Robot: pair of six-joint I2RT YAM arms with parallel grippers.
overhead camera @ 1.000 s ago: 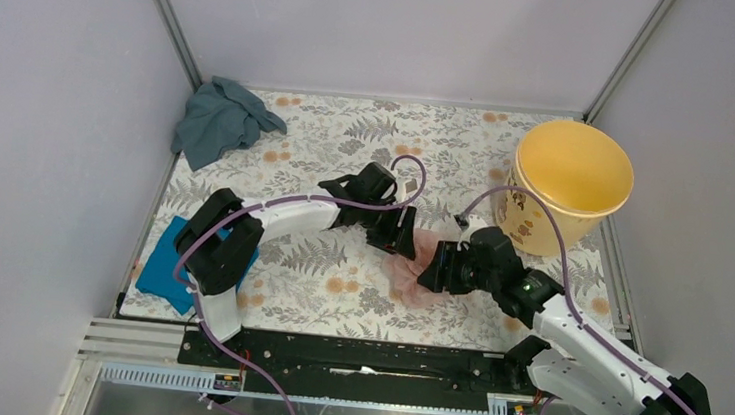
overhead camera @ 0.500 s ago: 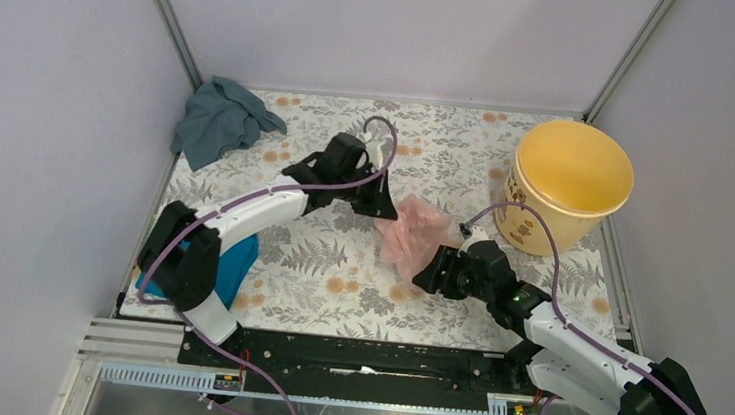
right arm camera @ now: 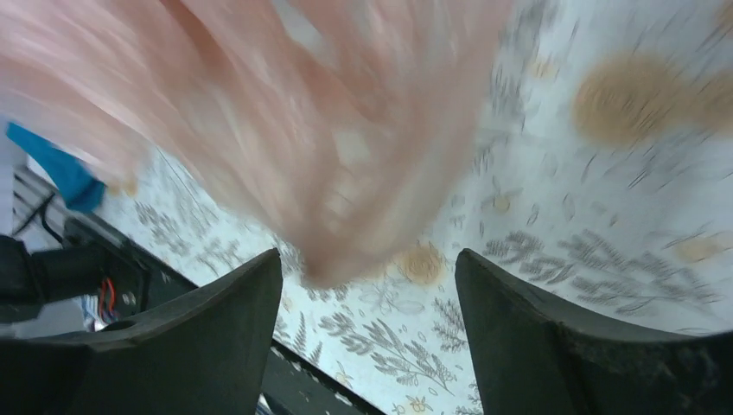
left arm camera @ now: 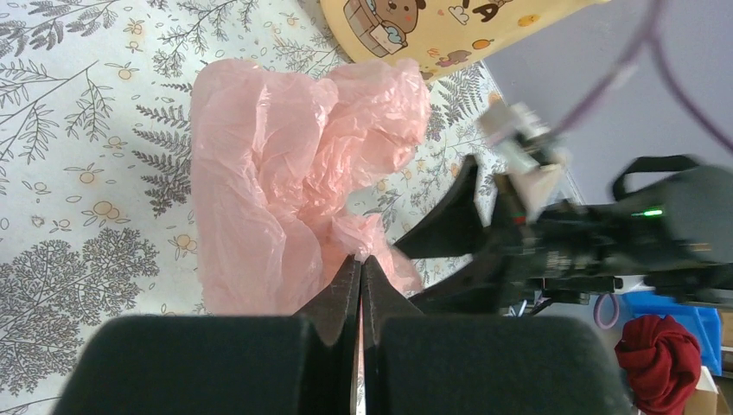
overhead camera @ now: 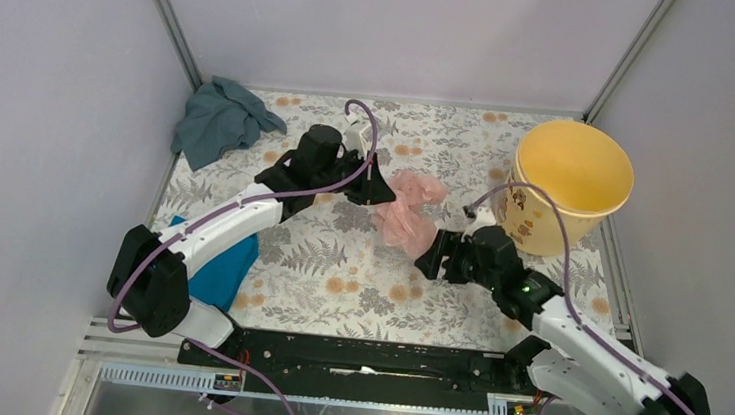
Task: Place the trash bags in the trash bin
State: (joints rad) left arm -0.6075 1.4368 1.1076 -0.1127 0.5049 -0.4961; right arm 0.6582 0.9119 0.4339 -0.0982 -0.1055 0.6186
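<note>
The pale-pink trash bag [overhead camera: 408,209] hangs crumpled in the air above the floral mat, left of the yellow-orange trash bin [overhead camera: 568,185]. My left gripper [overhead camera: 382,193] is shut on the bag's edge; the left wrist view shows the film [left arm camera: 285,173] pinched at the fingertips [left arm camera: 360,264], with the bin's cream printed side [left arm camera: 441,26] beyond. My right gripper [overhead camera: 429,258] is open just below and right of the bag. In the right wrist view the blurred bag [right arm camera: 328,130] hangs above and between the spread fingers [right arm camera: 367,285], not held.
A grey-blue cloth [overhead camera: 219,119] lies at the back left corner. A bright blue cloth [overhead camera: 213,264] lies at the left edge under the left arm. Grey walls close in the mat on three sides. The black rail [overhead camera: 360,357] runs along the near edge.
My left gripper has lifted the bag up and back, toward the rear of the mat. My right gripper has let go of it, opened, and stays low beneath it.
</note>
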